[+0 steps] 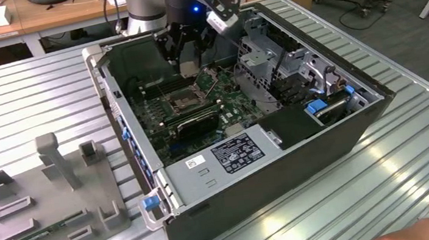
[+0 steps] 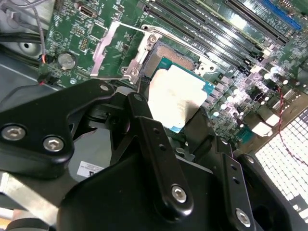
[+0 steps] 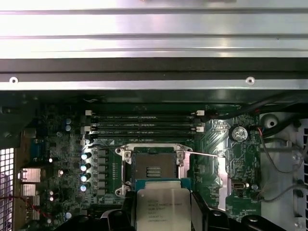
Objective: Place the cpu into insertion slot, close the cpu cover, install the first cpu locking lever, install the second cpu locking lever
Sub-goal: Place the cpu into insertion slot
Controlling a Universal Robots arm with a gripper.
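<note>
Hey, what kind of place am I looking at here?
Probably a robotics lab or test workshop: an opened desktop computer case lies on a ribbed metal table, the gripper holds the cpu over its board, and wooden desks stand behind.

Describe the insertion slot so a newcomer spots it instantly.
Inside the open computer case, find the green motherboard. The insertion slot is the dark socket with a silver rim beside the long black memory slots. Unlike them it is square, with the cpu near it.
</note>
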